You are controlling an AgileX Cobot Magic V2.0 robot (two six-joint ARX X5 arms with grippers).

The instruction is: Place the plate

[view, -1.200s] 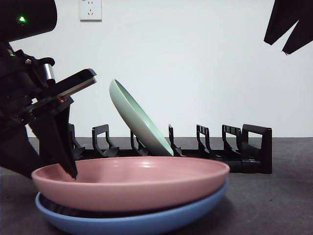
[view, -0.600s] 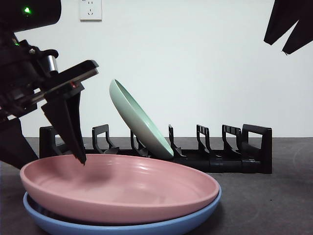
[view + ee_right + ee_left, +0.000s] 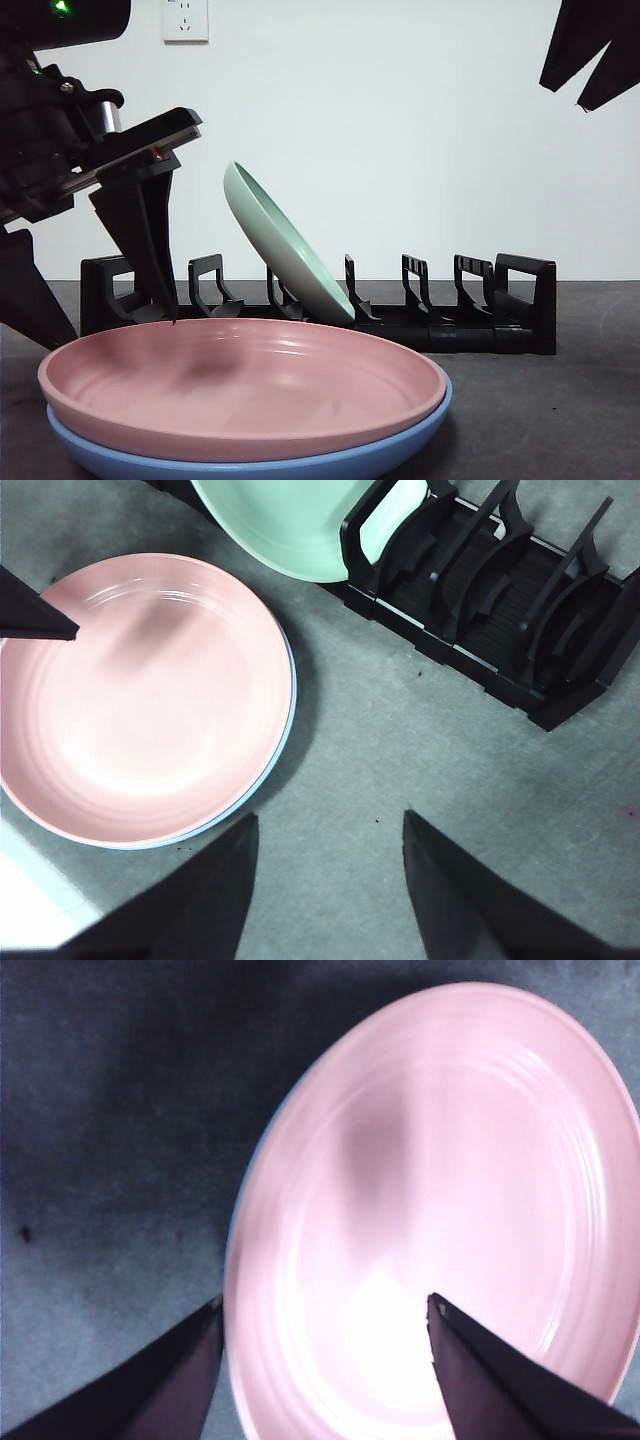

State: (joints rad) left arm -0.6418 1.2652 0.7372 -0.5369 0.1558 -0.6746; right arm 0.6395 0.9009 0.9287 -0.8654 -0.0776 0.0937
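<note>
A pink plate (image 3: 250, 385) lies flat on a blue plate (image 3: 260, 463) at the table's front. My left gripper (image 3: 115, 325) is open at the pink plate's left rim, its jaws to either side of the rim just above it. In the left wrist view the gripper (image 3: 325, 1305) straddles the pink plate (image 3: 450, 1190). A green plate (image 3: 285, 250) leans in a slot of the black rack (image 3: 460, 320). My right gripper (image 3: 585, 60) waits high at the right, open and empty (image 3: 330, 818), above the pink plate (image 3: 140, 700) and rack (image 3: 500, 610).
The rack has several free slots to the right of the green plate (image 3: 290, 520). Grey table (image 3: 420, 750) lies between the stacked plates and the rack. A white wall with an outlet (image 3: 185, 18) stands behind.
The pink plate, lifted at its left rim before, has come down flat onto the blue plate. My left gripper has let it go and risen slightly. The right arm has not moved.
</note>
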